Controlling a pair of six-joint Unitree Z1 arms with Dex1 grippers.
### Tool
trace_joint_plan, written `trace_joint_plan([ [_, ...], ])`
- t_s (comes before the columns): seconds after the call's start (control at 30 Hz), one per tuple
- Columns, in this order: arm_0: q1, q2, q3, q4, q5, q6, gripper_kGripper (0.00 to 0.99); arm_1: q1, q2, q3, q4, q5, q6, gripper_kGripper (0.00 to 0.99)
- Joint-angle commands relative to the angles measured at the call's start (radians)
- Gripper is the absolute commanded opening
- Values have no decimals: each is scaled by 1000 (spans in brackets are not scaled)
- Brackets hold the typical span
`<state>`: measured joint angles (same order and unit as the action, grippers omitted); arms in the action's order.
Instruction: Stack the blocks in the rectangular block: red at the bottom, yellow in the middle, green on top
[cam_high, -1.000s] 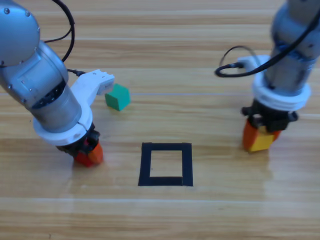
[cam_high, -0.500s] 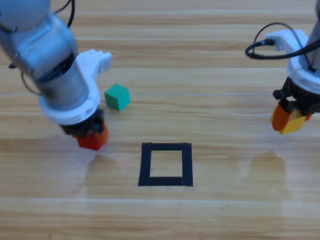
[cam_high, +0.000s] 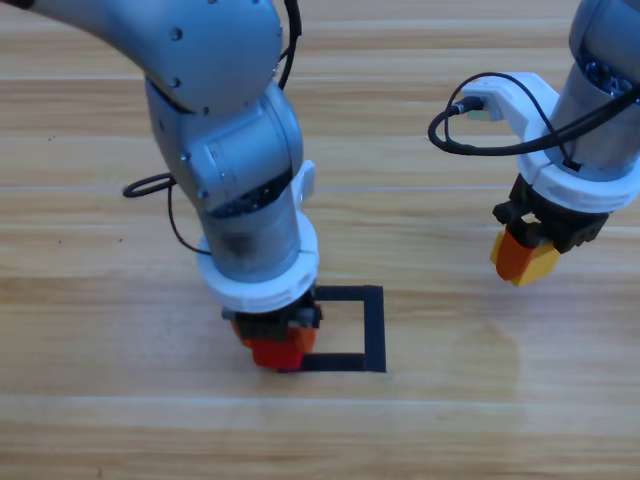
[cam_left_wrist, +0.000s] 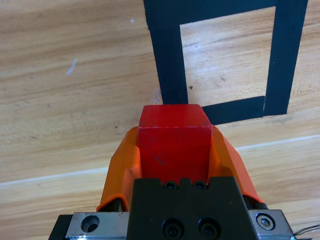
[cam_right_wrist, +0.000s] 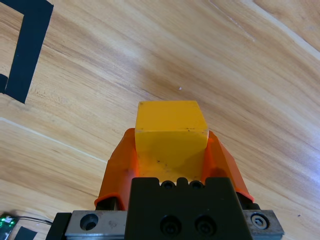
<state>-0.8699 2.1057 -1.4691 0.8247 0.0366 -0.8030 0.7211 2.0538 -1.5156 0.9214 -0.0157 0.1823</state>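
My left gripper (cam_high: 276, 345) is shut on the red cube (cam_left_wrist: 174, 145). It holds the cube over the near-left corner of the black tape square (cam_high: 373, 325). In the left wrist view the cube overlaps the square's tape (cam_left_wrist: 167, 75), covering its near-left corner. My right gripper (cam_high: 524, 258) is shut on the yellow cube (cam_right_wrist: 171, 136) and hangs above the table, well to the right of the square. One corner of the tape (cam_right_wrist: 29, 47) shows at the far left of the right wrist view. The green cube is hidden, with the left arm covering the spot behind the square.
The bulky left arm (cam_high: 235, 170) leans over the table's middle and covers the square's left half. A black cable (cam_high: 470, 140) loops off the right wrist. Bare wooden table (cam_high: 440, 420) lies in front of the square and between the two grippers.
The left arm has swung right with the red cube, from the table's left side to the square's left edge. The right gripper has shifted a little left with the yellow cube.
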Motion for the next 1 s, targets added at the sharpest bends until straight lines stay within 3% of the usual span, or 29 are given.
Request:
trace_joint_plan([
  [0.03,-47,28,-17,10,-9,-51,21,28,-29,2,-13,20,-17,189],
  [0.27,-55,50,-51,8,-9,-62,21,28,-32,2,-21,59,-30,189],
  [1.0,-95,146,-160,8,29,-94,26,55,-31,2,-24,65,-47,189],
])
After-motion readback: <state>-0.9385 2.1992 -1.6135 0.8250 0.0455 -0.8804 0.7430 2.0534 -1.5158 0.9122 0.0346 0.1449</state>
